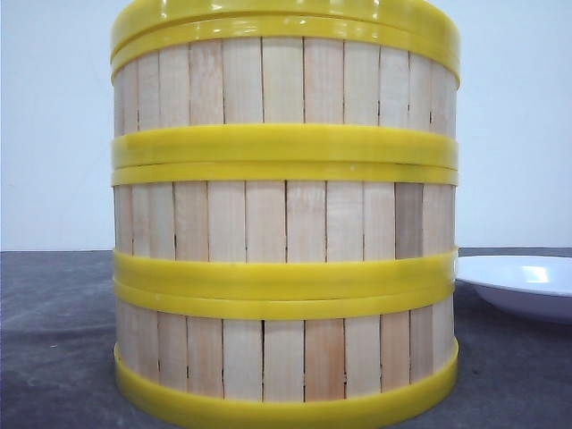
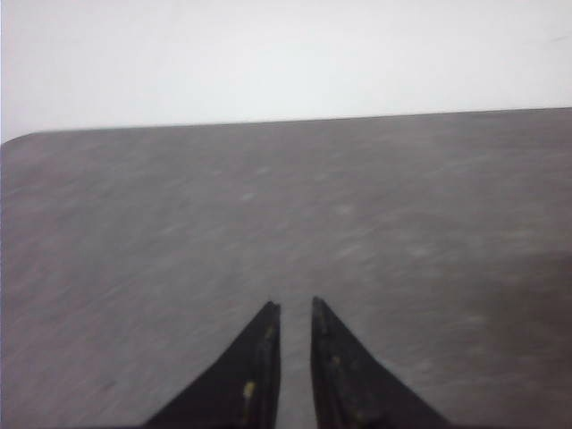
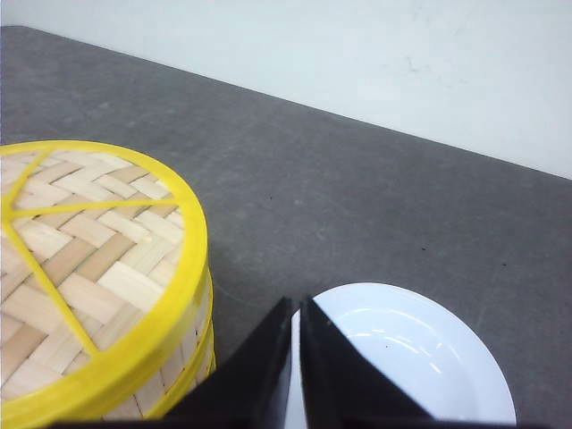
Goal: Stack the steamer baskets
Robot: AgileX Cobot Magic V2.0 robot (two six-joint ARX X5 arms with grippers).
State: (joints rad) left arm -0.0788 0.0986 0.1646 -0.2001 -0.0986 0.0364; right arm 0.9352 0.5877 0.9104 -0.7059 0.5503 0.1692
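Observation:
Three steamer baskets stand stacked one on another close to the front camera: the bottom one [image 1: 286, 357], the middle one [image 1: 286, 219] and the top one [image 1: 286, 85], all with light wooden slats and yellow rims. A woven lid [image 3: 80, 259] with a yellow rim sits on top of the stack. My right gripper [image 3: 297, 302] hangs beside the stack's upper wall [image 3: 183, 380], apart from it, shut and holding nothing. Over bare table, my left gripper [image 2: 295, 304] has only a narrow slit between its fingers and nothing in it. Neither gripper shows in the front view.
A white plate [image 1: 527, 281] lies on the grey table to the right of the stack; in the right wrist view the plate [image 3: 420, 357] sits just beyond the fingertips. The table's far edge [image 2: 286, 121] meets a white wall.

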